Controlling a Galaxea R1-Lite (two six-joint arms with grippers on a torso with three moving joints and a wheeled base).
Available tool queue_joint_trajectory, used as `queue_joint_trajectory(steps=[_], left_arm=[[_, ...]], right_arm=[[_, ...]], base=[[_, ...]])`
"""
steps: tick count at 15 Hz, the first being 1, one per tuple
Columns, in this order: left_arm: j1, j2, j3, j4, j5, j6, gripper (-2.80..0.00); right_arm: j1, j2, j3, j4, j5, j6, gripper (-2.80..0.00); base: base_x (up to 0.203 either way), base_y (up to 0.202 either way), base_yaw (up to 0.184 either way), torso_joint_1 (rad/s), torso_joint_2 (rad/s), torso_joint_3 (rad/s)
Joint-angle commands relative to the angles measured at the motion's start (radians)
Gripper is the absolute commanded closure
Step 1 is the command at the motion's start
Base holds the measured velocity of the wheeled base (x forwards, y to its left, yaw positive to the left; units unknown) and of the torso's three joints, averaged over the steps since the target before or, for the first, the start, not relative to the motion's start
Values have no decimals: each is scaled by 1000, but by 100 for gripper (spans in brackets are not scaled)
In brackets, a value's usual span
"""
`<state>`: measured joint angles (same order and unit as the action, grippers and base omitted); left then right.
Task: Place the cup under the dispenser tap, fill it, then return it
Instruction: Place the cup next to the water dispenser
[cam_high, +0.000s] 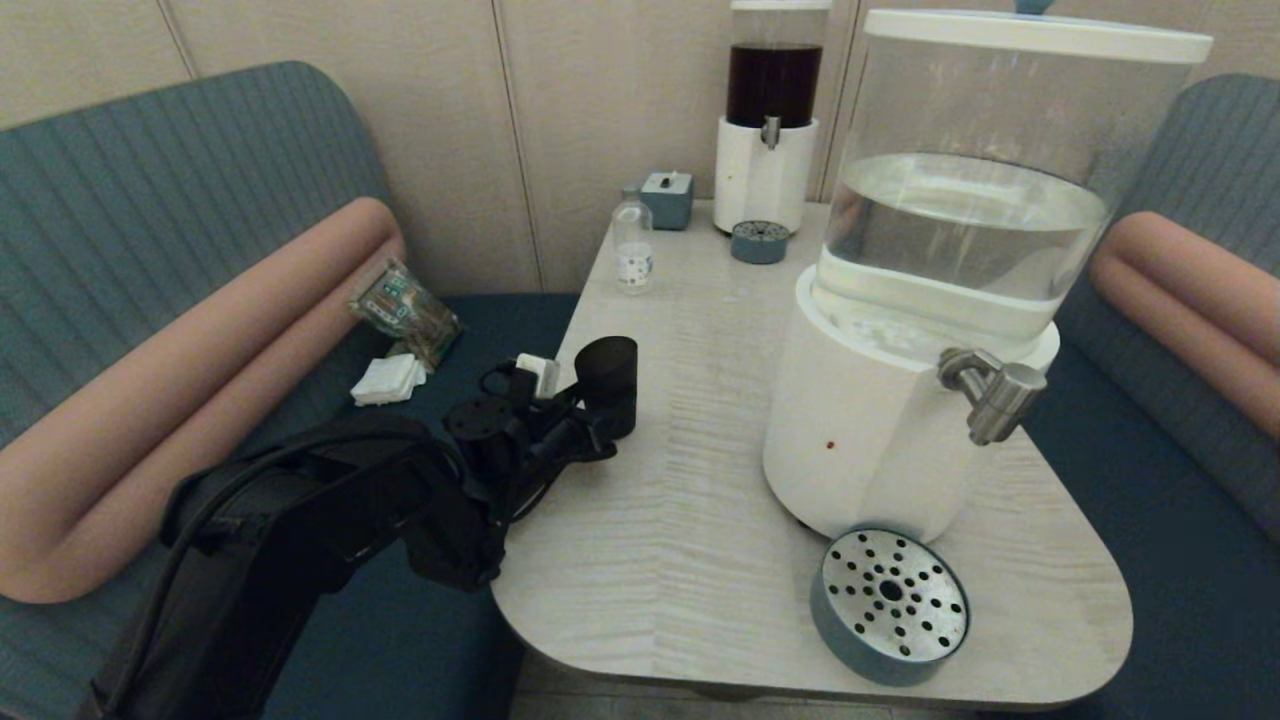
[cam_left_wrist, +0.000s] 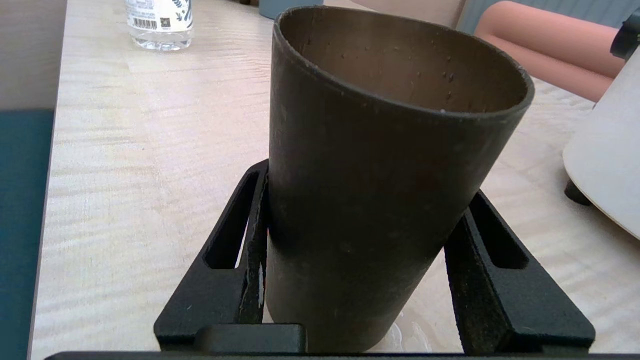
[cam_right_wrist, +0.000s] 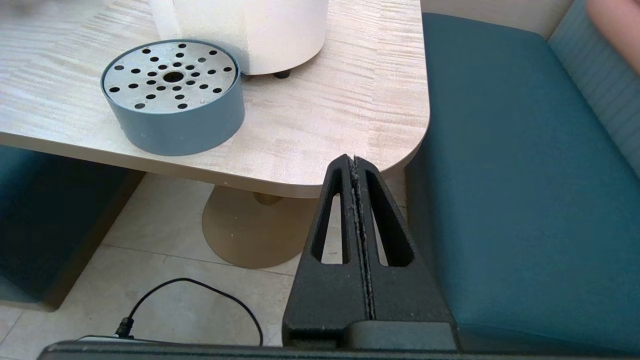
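The smoky-black cup (cam_high: 608, 385) is upright at the table's left edge, well left of the big clear-water dispenser (cam_high: 880, 430). My left gripper (cam_high: 605, 422) reaches in from the left and is shut on the cup's lower half. In the left wrist view the cup (cam_left_wrist: 380, 150) fills the space between both black fingers (cam_left_wrist: 250, 225), and each touches its wall. Whether its base rests on the table I cannot tell. The brushed-silver dispenser tap (cam_high: 992, 392) juts out to the right, above the table top. My right gripper (cam_right_wrist: 355, 159) is shut on nothing, below the table's front right corner.
A round grey drip tray (cam_high: 890, 605) with a perforated metal top sits in front of the big dispenser. At the back stand a dark-liquid dispenser (cam_high: 770, 120), a small drip tray (cam_high: 759, 241), a grey box (cam_high: 667, 198) and a small clear bottle (cam_high: 633, 250). Blue benches flank the table (cam_high: 680, 480).
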<state>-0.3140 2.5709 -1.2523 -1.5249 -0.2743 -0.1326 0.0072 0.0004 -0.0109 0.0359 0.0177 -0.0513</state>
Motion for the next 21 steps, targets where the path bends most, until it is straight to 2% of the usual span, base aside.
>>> queue_joint_trajectory(steps=[1, 3, 4, 14, 17, 21], left_arm=[[0, 2, 4, -5, -2, 1, 0], [0, 1, 2, -5, -2, 4, 0], [0, -1, 4, -5, -2, 2, -280], [0, -44, 81, -5, -2, 22, -280], [-4, -79, 155, -5, -2, 22, -280], [-35, -161, 309, -5, 5, 25, -280]], right_arm=[[0, -2, 0, -1, 1, -1, 0], [0, -2, 0, 0, 1, -1, 0], [0, -2, 0, 1, 1, -1, 0], [0, -2, 0, -1, 1, -1, 0], [0, -2, 0, -1, 1, -1, 0], [0, -2, 0, -1, 1, -1, 0]], base=[[0, 0, 0, 0, 0, 0], [0, 0, 0, 0, 0, 0], [0, 0, 0, 0, 0, 0], [0, 0, 0, 0, 0, 0], [0, 0, 0, 0, 0, 0], [0, 0, 0, 0, 0, 0]])
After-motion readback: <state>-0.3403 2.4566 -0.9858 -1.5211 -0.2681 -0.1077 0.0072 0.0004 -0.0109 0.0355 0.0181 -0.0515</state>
